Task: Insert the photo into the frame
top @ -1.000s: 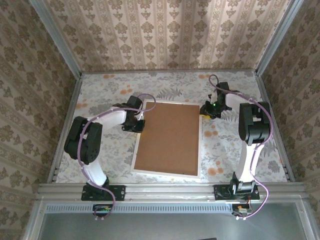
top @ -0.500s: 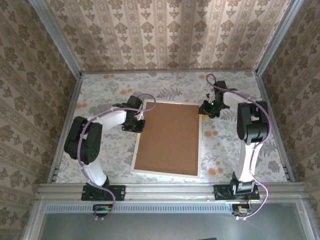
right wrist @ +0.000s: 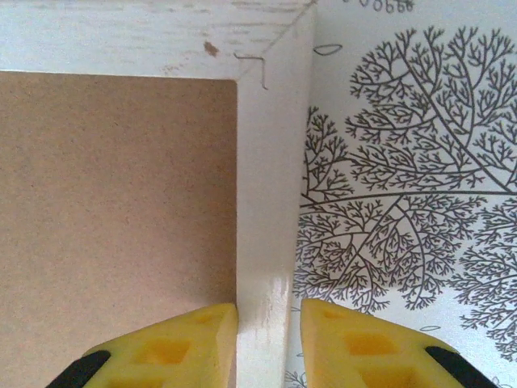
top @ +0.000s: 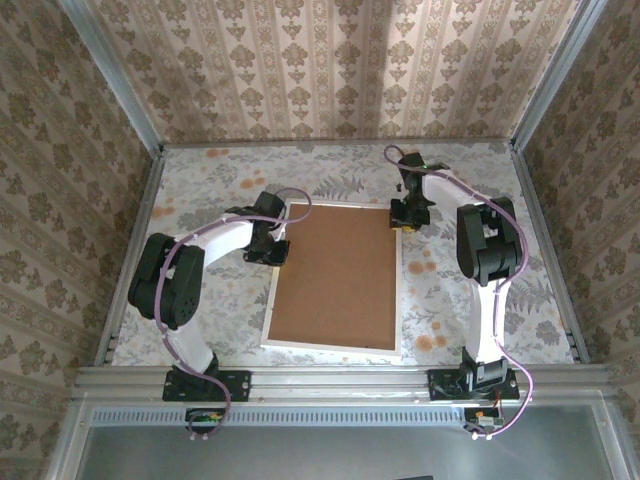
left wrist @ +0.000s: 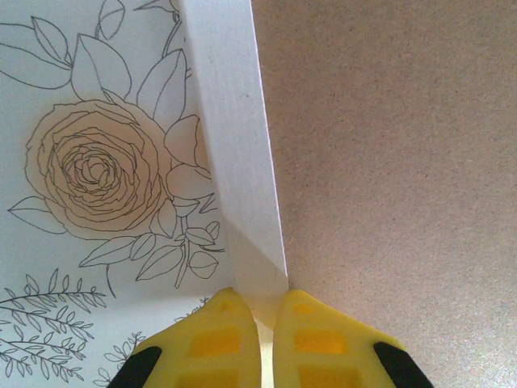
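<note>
Leftward and toward the far edge of the table is where the right gripper has shifted over the last second. It began just outside the far right corner of the frame and now sits on that corner. Its yellow fingers stand apart, one on either side of the frame's white right rail, with a thin gap showing beside the outer finger. The left gripper has kept its place at the frame's left rail, near the far left corner. Its fingers are drawn almost together, pinching the thin white edge that runs between them. The frame lies flat in the middle of the table, its long sides running from the near edge toward the far edge. A brown board fills its opening, facing up. Leaf and flower prints cover the table around it.
</note>
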### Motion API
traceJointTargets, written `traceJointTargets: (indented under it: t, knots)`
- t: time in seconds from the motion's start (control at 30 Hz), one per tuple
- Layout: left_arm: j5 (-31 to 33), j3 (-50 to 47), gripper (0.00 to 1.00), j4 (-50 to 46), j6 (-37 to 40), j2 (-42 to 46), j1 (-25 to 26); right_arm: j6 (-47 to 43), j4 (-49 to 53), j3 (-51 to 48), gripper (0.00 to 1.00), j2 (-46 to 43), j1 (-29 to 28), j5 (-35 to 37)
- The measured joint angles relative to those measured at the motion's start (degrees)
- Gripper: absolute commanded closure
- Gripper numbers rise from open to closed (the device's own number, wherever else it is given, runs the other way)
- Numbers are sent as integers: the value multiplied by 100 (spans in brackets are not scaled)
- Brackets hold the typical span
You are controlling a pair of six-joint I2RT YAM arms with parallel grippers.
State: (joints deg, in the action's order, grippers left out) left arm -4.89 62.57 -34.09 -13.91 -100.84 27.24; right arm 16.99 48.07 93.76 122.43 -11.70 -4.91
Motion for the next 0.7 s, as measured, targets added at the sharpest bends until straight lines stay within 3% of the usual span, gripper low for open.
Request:
traceJointTargets:
  t: [0.47, 0.57, 0.7]
  knots:
    - [24, -2, 93, 0, 0, 9, 13, -87, 909, 951, 65, 586, -645, 1574]
    - [31, -2, 93, 0, 0, 9, 17, -136, 798, 774, 61, 407, -588, 1491]
    - [68, -2, 93, -2, -2, 9, 33, -184, 577, -2, 59, -420, -396, 824]
